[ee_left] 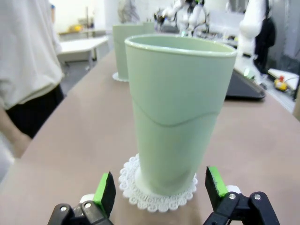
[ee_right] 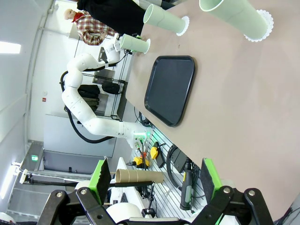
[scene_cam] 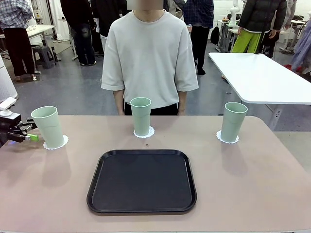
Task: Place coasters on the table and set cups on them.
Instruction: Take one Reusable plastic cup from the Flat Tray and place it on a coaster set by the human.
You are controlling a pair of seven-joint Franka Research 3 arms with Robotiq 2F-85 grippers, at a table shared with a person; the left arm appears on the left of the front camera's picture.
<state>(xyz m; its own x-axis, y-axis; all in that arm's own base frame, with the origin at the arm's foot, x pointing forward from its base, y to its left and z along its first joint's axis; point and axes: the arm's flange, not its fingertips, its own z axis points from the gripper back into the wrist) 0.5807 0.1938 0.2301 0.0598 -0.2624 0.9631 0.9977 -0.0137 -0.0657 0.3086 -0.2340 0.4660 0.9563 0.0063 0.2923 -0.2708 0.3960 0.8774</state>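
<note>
Nearest the robot, the black tray (scene_cam: 142, 181) is lying bare in the middle of the beige table (scene_cam: 252, 184), and beyond it all three mint-green cups are standing upright on white doily coasters, so by the look of it the placing is finished and little seems left but for the arms to be getting clear. The left gripper (scene_cam: 32, 134) is hovering at the table's left edge just beside the left cup (scene_cam: 48, 126), its green-padded jaws standing wide apart with nothing between them; in the left wrist view that cup (ee_left: 178, 112) is sitting centred on its coaster (ee_left: 157, 194), with the pads to either side and not touching (a clean release, I judge). The right gripper (ee_right: 154, 178) is spread fully too and holding nothing, hanging out past the table's near edge. Farther back, the middle cup (scene_cam: 141, 116) and the right cup (scene_cam: 233, 121) are standing well apart near the far edge, close to the person (scene_cam: 149, 58), leaving broad open tabletop around the tray for pulling back.
</note>
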